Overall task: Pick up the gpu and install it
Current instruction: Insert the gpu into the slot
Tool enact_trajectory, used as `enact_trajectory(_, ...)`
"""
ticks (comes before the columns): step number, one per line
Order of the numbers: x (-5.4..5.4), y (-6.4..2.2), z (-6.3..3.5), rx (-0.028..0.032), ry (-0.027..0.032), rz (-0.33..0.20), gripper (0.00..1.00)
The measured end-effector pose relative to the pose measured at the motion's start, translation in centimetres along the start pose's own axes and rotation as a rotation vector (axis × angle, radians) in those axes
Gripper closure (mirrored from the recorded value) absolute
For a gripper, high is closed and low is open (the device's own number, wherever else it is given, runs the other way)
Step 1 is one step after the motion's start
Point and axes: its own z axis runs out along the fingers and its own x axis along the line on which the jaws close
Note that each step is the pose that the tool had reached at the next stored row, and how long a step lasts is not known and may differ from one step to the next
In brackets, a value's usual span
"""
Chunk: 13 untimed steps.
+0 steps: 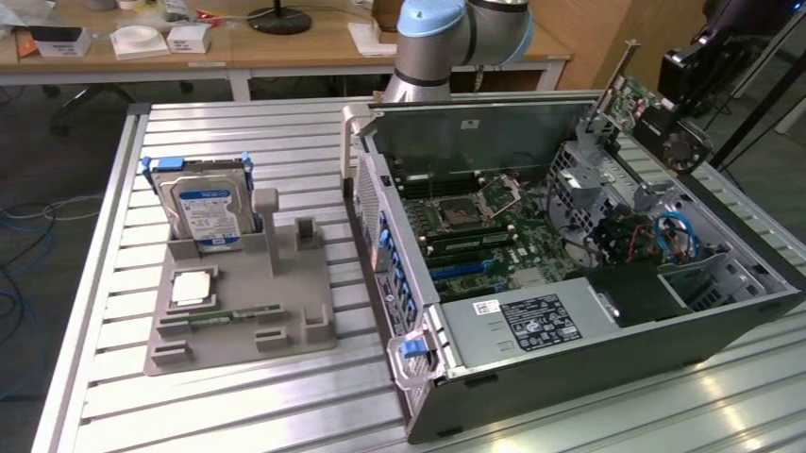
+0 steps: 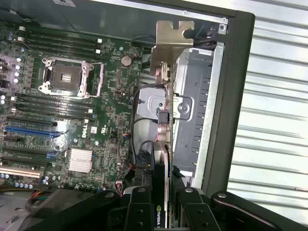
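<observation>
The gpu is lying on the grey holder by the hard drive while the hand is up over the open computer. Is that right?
No. The gpu isn't lying on the grey holder by the hard drive; the hand grips it, up over the open computer. The wrist view shows the card clamped between the fingers.

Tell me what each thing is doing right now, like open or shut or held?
end effector: shut on the graphics card
graphics card: held on edge above the computer case, not plugged in
computer case: lying on its side, cover off
processor socket: empty
hard drive: standing upright in the gray holder
memory stick: standing on its long edge in the holder
</observation>
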Motion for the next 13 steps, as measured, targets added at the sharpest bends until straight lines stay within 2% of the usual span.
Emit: enact_trajectory(13, 0.0, 0.0, 0.0, -0.0004, 0.0008, -0.019, 0.74)
